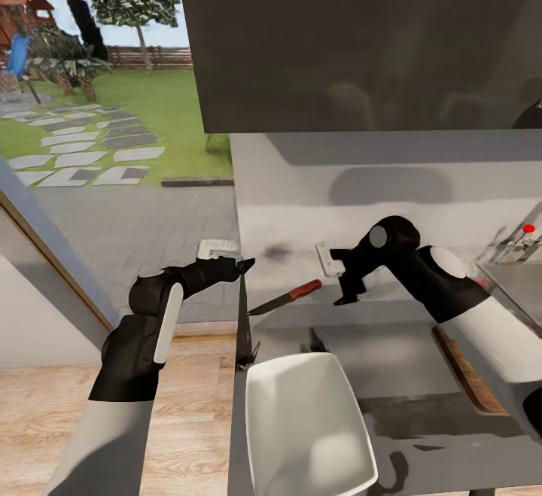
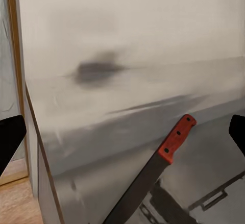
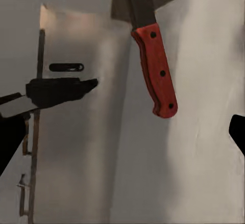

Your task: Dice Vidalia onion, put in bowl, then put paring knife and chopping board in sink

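Evenly bright, soft daylight from the window (image 1: 98,104); smudgy shadows on the wall (image 1: 376,187); slightly blurry, low-detail renders.

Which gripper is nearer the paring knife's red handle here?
Right. The right gripper sits just beside the paring knife at its handle end; the left gripper is past the blade tip.

The paring knife (image 1: 284,297) has a dark matt blade and an orange-red handle with dark rivets; at 6 o'clock the bowl (image 1: 305,424) is smooth glossy white. The countertop (image 1: 391,360) is smooth grey with a soft sheen, the chopping board (image 1: 468,369) at 4 o'clock grained brown wood
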{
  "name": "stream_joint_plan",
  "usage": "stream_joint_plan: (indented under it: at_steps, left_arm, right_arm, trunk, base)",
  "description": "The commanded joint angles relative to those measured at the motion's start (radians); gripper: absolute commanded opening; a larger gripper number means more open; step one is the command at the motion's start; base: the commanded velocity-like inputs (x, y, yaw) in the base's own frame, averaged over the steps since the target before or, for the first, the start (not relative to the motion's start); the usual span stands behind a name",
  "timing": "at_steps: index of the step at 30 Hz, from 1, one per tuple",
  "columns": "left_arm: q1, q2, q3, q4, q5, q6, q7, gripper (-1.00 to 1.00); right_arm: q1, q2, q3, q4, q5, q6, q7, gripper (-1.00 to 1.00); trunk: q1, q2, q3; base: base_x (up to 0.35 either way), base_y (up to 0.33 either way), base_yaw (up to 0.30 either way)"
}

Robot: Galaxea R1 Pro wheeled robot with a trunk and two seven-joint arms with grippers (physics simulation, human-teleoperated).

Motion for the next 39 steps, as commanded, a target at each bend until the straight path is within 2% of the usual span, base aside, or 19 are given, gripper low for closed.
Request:
stream_joint_plan:
  at_steps: [1, 2, 5, 7, 10, 13, 17, 19, 21, 22, 25, 29, 39]
  left_arm:
    - [-0.001, 0.000, 0.001, -0.001, 0.002, 0.006, -0.001, 1.00]
    - [-0.001, 0.000, 0.001, -0.001, 0.002, 0.006, -0.001, 1.00]
    - [-0.001, 0.000, 0.000, -0.003, 0.002, 0.008, -0.001, 1.00]
    - [-0.001, 0.003, 0.000, -0.018, 0.002, 0.010, -0.001, 1.00]
    - [0.000, 0.020, 0.001, -0.043, 0.002, 0.028, -0.002, 1.00]
    - [0.000, 0.079, 0.002, -0.055, 0.002, 0.063, -0.019, 1.00]
    - [0.000, 0.111, 0.002, -0.044, 0.002, 0.065, -0.055, 1.00]
    - [0.000, 0.129, 0.002, -0.030, 0.003, 0.064, -0.098, 1.00]
    - [0.000, 0.143, 0.002, -0.019, 0.002, 0.062, -0.167, 1.00]
    - [0.000, 0.168, 0.003, -0.002, 0.003, 0.052, -0.281, 1.00]
    - [0.000, 0.195, 0.003, 0.017, 0.003, 0.020, -0.349, 1.00]
    - [0.000, 0.203, 0.003, 0.019, 0.002, 0.003, -0.367, 1.00]
    - [0.000, 0.205, 0.004, 0.014, 0.002, -0.001, -0.369, 1.00]
  right_arm:
    - [-0.001, 0.025, 0.014, -0.001, 0.003, 0.016, -0.009, 1.00]
    - [-0.001, 0.039, 0.018, -0.001, 0.004, 0.022, -0.017, 1.00]
    - [-0.001, 0.103, 0.036, -0.001, 0.006, 0.074, -0.067, 1.00]
    - [-0.001, 0.113, 0.036, -0.001, 0.007, 0.083, -0.076, 1.00]
    - [-0.001, 0.117, 0.035, -0.001, 0.007, 0.087, -0.080, 1.00]
    - [-0.001, 0.119, 0.035, -0.001, 0.007, 0.088, -0.081, 1.00]
    - [-0.001, 0.119, 0.035, -0.001, 0.007, 0.088, -0.082, 1.00]
    - [-0.001, 0.119, 0.035, -0.001, 0.006, 0.088, -0.082, 1.00]
    - [-0.001, 0.119, 0.035, -0.001, 0.006, 0.088, -0.082, 1.00]
    - [-0.001, 0.119, 0.035, -0.002, 0.007, 0.088, -0.082, 1.00]
    - [-0.001, 0.119, 0.035, -0.002, 0.007, 0.089, -0.082, 1.00]
    - [-0.001, 0.119, 0.035, -0.003, 0.007, 0.089, -0.083, 1.00]
    - [-0.001, 0.119, 0.033, -0.004, 0.007, 0.090, -0.083, 1.00]
  trunk:
    - [0.001, -0.002, -0.002]
    - [0.001, -0.002, -0.002]
    - [0.001, -0.002, -0.002]
    - [0.001, -0.002, -0.002]
    - [0.001, -0.002, -0.002]
    - [0.001, -0.002, -0.002]
    - [0.001, -0.002, -0.002]
    - [0.001, -0.002, -0.002]
    - [0.001, -0.002, -0.002]
    - [0.001, -0.002, -0.002]
    - [0.001, -0.002, -0.002]
    - [0.001, -0.002, -0.002]
    - [0.001, -0.002, -0.002]
  base:
    - [0.000, 0.000, 0.000]
    - [0.000, 0.000, 0.000]
    - [0.000, 0.000, 0.000]
    - [0.000, 0.000, 0.000]
    - [0.000, 0.000, 0.000]
    - [0.000, 0.000, 0.000]
    - [0.000, 0.000, 0.000]
    - [0.000, 0.000, 0.000]
    - [0.000, 0.000, 0.000]
    - [0.000, 0.000, 0.000]
    - [0.000, 0.000, 0.000]
    - [0.000, 0.000, 0.000]
    - [0.000, -0.040, 0.000]
